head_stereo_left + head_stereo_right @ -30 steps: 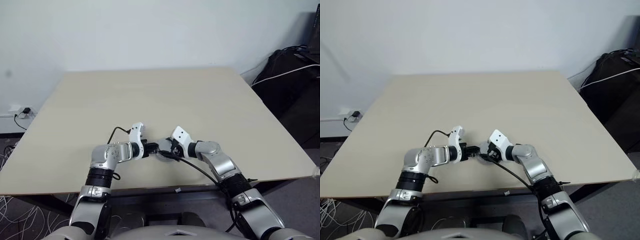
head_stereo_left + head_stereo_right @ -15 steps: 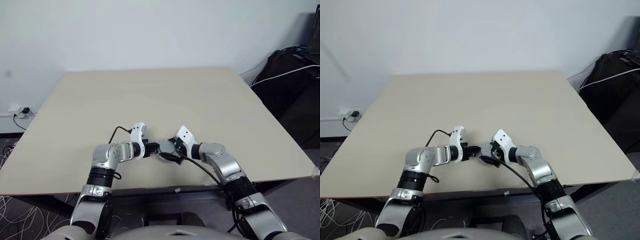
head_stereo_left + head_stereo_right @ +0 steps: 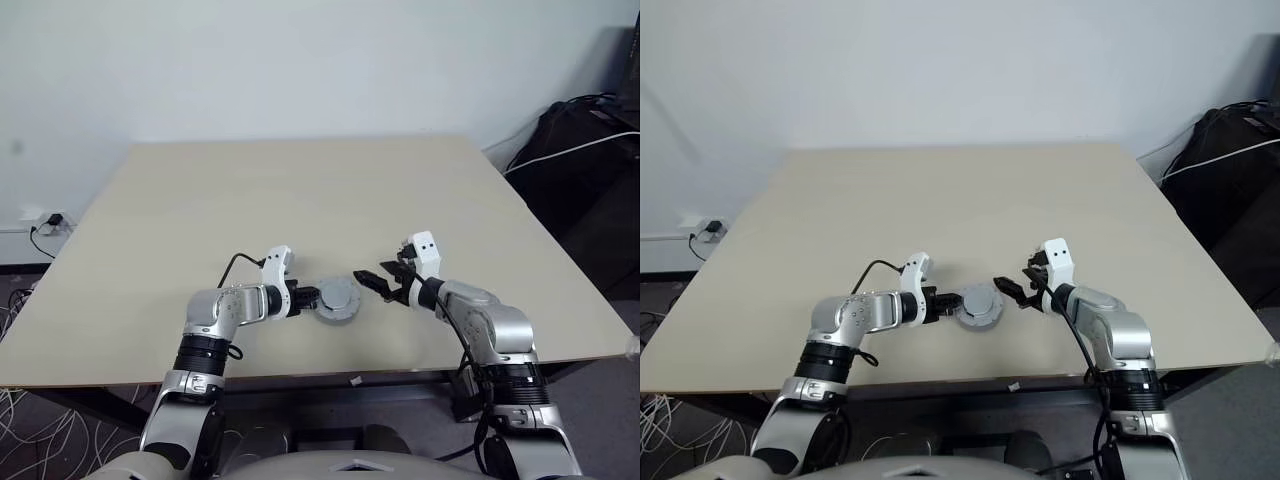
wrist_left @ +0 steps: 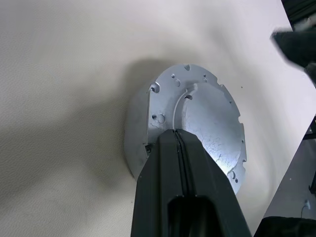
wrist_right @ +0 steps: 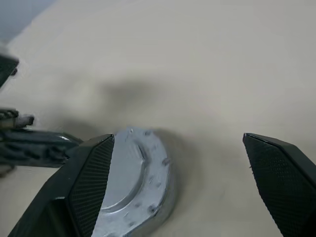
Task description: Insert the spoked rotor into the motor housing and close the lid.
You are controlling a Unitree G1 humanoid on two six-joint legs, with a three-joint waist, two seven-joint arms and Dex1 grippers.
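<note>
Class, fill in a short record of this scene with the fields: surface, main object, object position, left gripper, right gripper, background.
surface: beige table
main object: lid, a dull grey metal disc, smooth face with raised round centre facing up
object position: lying flat on the table near its front edge, between the two grippers
left gripper: left gripper shut, fingers together, tip at the lid's rim
right gripper: right gripper open, apart from the lid, holding nothing
background: pale wall; dark bag with cables beside the table
</note>
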